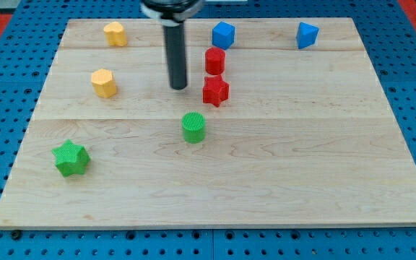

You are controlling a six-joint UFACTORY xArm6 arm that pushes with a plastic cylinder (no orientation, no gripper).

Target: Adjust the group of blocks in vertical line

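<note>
A rough vertical line of blocks stands right of centre: a blue block (223,34) at the view's top, a red cylinder (215,61) below it, a red star (215,91) below that, and a green cylinder (193,127) lowest, offset to the left. My tip (178,87) rests on the board just left of the red star and above the green cylinder, touching neither.
Two yellow blocks stand at the view's left, one near the top edge (115,34) and one lower (104,83). A green star (71,158) sits at the lower left. Another blue block (307,35) stands at the top right. The wooden board (302,180) lies on a blue pegboard.
</note>
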